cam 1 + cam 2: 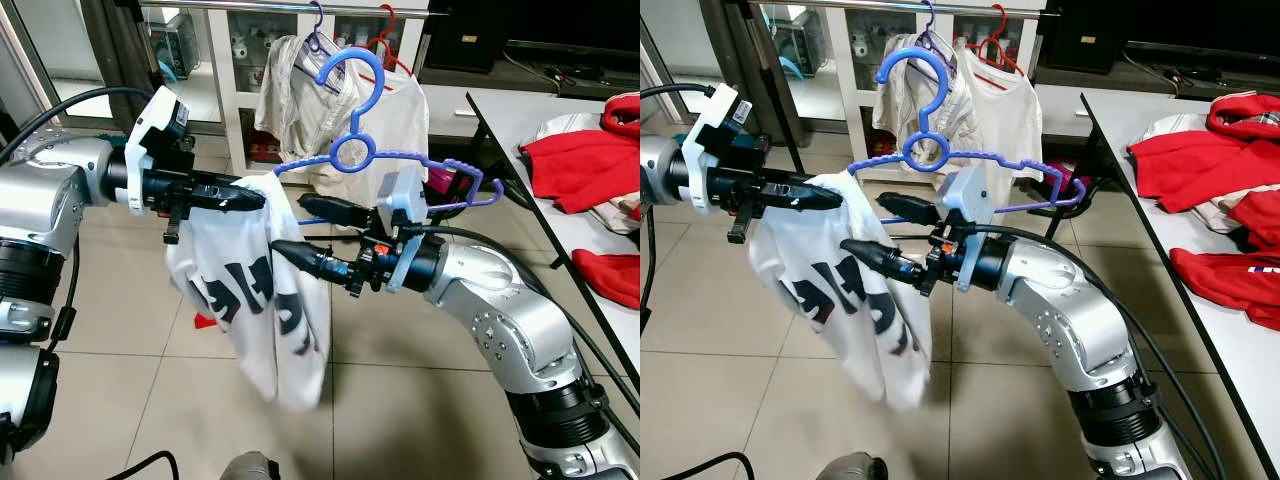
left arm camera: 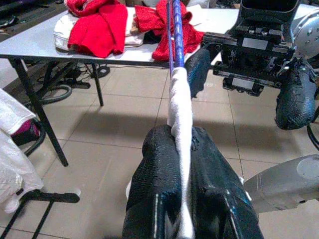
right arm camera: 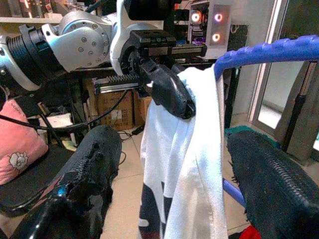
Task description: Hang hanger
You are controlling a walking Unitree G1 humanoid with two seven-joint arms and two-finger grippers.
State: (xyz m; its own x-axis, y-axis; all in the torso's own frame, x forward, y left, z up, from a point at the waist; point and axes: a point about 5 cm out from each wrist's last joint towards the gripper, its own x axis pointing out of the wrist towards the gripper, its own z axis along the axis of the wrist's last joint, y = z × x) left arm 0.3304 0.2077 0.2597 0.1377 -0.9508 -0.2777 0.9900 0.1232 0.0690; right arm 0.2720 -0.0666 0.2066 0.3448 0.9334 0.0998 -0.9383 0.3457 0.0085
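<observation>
Here the left gripper [image 1: 250, 197] is pinched tight on the white shirt [image 1: 255, 300] where it drapes over the left end of the blue hanger [image 1: 380, 150], held in mid-air before the robot. The right gripper [image 1: 300, 230] has its fingers spread, one above and one below the hanger's lower bar, seemingly not touching it. Farther off, clothes hang on a rail [image 1: 290, 6]. Red garments [image 1: 580, 160] lie on the worktop [image 1: 500, 120] to the right.

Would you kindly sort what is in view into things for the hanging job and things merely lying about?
Job: blue hanger, white T-shirt, left gripper, right gripper, clothes rail.
Lying about: red clothes on the table, garments already hung.
</observation>
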